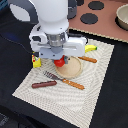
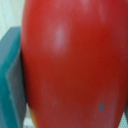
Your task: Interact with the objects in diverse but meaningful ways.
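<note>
— Around the plate [image 1: 70,67]?
— Mat [image 1: 95,85] beneath; fork [image 1: 62,80] and sausage [image 1: 44,84] near, knife [image 1: 87,59] and banana [image 1: 90,48] right.
— Gripper [image 1: 59,61]?
— Clamped on tomato [image 2: 75,62], over plate's left edge; hides block [image 1: 35,62] partly.

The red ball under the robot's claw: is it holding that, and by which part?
Yes. It is a red tomato, held above the tan plate. The jaws clasp it by its sides: the wrist view shows a teal pad pressed against its flank.

Tomato [image 1: 59,62] over plate [image 1: 72,70]; sausage [image 1: 44,84] beside fork [image 1: 62,80].
</note>
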